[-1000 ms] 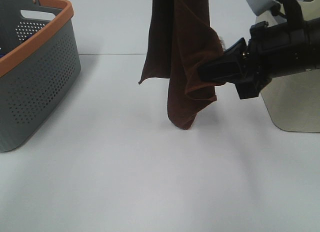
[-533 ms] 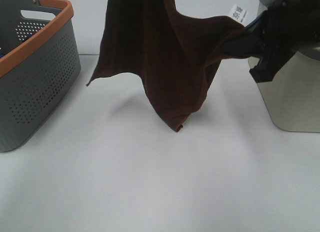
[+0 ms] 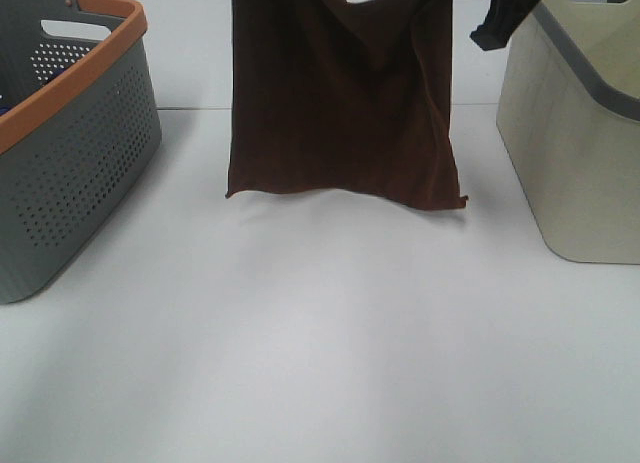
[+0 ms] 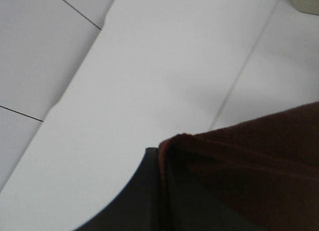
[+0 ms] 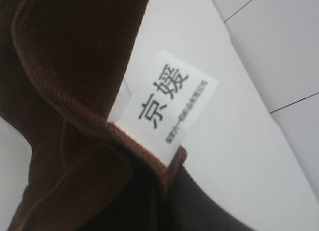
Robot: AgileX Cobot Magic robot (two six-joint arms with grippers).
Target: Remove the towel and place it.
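Right gripper (image 3: 497, 11) at the upper right edge of the high view, black, mostly cut off by the frame, jaws closed on a towel (image 3: 340, 103) corner, left gripper (image 4: 154, 191) seen only from its wrist camera, dark finger pinching the towel's edge

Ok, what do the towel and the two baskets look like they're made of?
The towel: soft matte brown cloth, maybe microfibre; it drapes, with stitched hems and a white label. Grey basket: rigid matte plastic, going by its perforated walls and orange rim. Beige basket: smooth moulded plastic, apparently.
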